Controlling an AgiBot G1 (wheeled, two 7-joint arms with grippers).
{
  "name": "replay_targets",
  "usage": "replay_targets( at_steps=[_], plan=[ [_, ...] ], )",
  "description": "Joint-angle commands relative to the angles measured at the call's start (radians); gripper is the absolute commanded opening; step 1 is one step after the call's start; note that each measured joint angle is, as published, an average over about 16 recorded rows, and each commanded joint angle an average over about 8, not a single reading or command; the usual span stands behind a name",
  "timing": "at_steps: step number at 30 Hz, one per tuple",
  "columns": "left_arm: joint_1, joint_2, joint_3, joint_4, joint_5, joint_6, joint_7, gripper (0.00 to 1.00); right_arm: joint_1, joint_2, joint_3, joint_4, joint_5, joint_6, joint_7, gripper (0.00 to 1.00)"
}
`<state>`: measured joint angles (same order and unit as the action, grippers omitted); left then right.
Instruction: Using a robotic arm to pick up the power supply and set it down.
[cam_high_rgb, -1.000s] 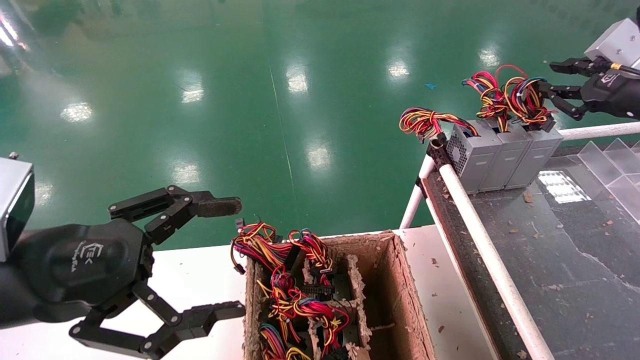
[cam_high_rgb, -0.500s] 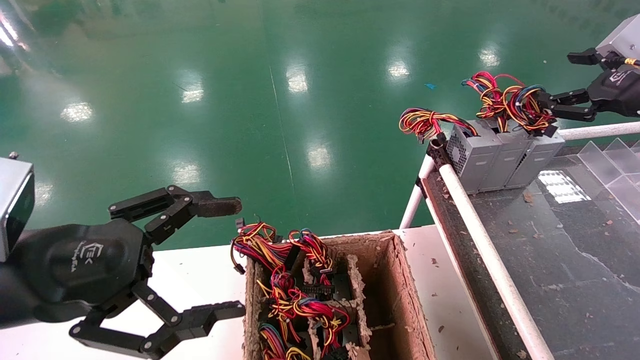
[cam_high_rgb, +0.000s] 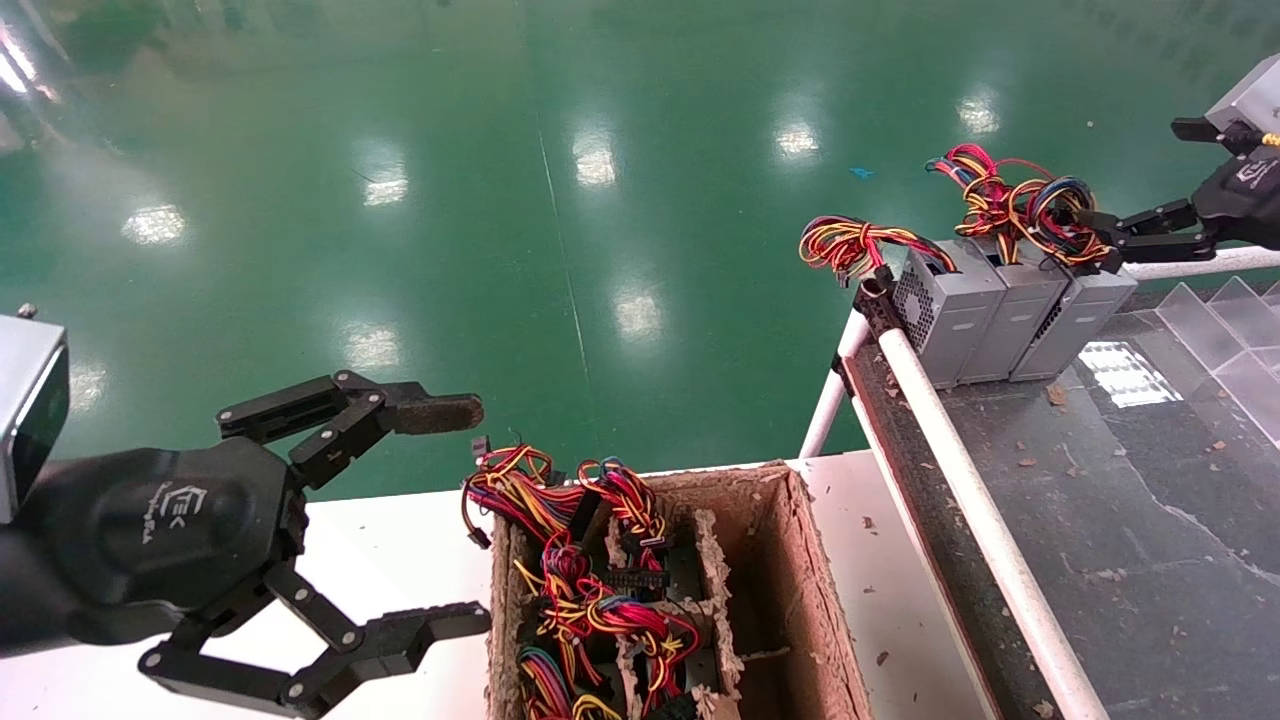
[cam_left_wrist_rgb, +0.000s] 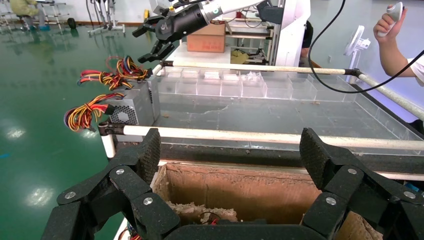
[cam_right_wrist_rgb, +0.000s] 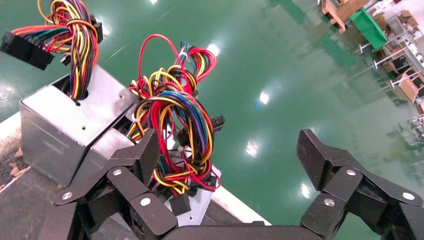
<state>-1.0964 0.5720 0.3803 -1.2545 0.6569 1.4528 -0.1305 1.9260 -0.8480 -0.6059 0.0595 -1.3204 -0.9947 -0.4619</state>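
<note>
The power supply (cam_high_rgb: 1075, 318), a small grey box, stands rightmost in a row of three at the far corner of the dark table (cam_high_rgb: 1150, 520). Its loose looped wire bundle (cam_high_rgb: 1045, 208) rises from the top. My right gripper (cam_high_rgb: 1140, 177) hovers just right of the bundle, open and holding nothing; one fingertip (cam_high_rgb: 1105, 228) is close beside the wires. The right wrist view shows that bundle (cam_right_wrist_rgb: 175, 125) and the box top (cam_right_wrist_rgb: 197, 202) beside one finger, with the right gripper (cam_right_wrist_rgb: 230, 147) spread wide. My left gripper (cam_high_rgb: 472, 515) is parked open by the carton.
A torn cardboard carton (cam_high_rgb: 790, 580) holding several more wired units sits on the white bench. A white rail (cam_high_rgb: 960, 470) edges the dark table. Clear plastic dividers (cam_high_rgb: 1230, 330) stand at the right. A person's hand (cam_left_wrist_rgb: 395, 20) holds a controller beyond the table.
My right gripper has moved slightly to the right, still close beside the wire bundle. The power supply stays in the row, leaning slightly more. The left arm has not moved.
</note>
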Motion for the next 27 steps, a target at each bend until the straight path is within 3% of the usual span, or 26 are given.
replay_targets(
  at_steps=[1, 11, 27],
  plan=[
    [0.000, 0.000, 0.000, 0.000, 0.000, 0.000, 0.000, 1.00, 0.005, 0.001, -0.006, -0.005, -0.009, 0.002, 0.003, 1.00],
    [0.000, 0.000, 0.000, 0.000, 0.000, 0.000, 0.000, 1.00, 0.014, 0.061, 0.087, 0.016, 0.131, -0.186, 0.027, 1.00],
    [0.000, 0.000, 0.000, 0.000, 0.000, 0.000, 0.000, 1.00, -0.201, 0.108, 0.153, 0.317, 0.254, -0.274, 0.181, 1.00]
  ],
)
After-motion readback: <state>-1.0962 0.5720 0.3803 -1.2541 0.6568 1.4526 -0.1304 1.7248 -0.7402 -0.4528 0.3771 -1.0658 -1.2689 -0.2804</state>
